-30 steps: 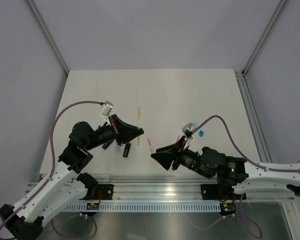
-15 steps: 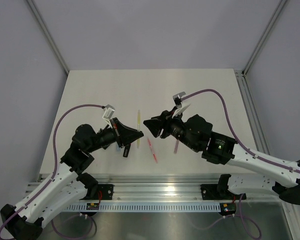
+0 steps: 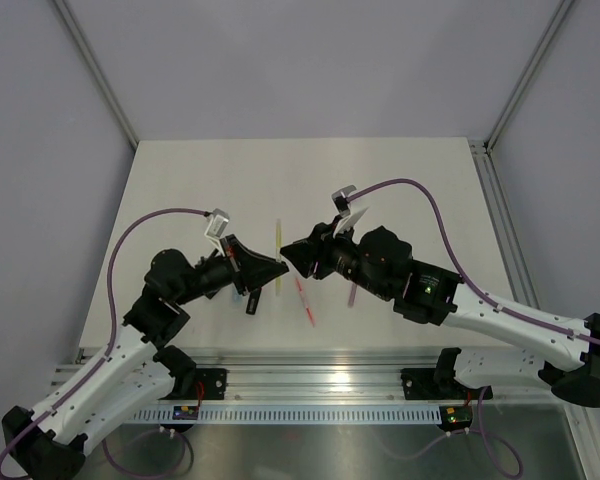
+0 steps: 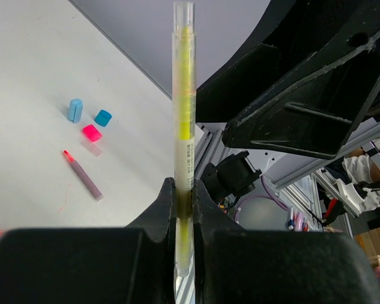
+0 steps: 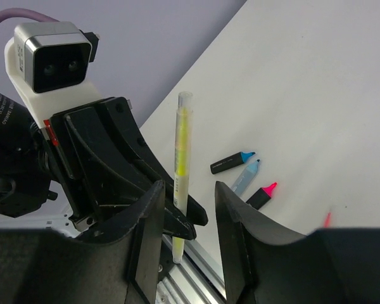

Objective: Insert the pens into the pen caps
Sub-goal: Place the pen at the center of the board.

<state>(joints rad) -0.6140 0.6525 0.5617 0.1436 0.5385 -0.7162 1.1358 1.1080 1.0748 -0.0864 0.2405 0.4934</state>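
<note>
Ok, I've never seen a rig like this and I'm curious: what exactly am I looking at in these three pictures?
These are two robot arms bolted to the near edge of a white table. One picture looks down from above. The other two come from a small camera on each wrist, so each shows its own hand up close. The left hand is shut on a yellow pen, gripping it toward one end. The right hand is open, its fingers either side of that pen with a gap on both sides. Lying on the table: a pink cap, a blue cap, a light blue cap, a purplish pen, a red-pink pen and three short markers.
</note>
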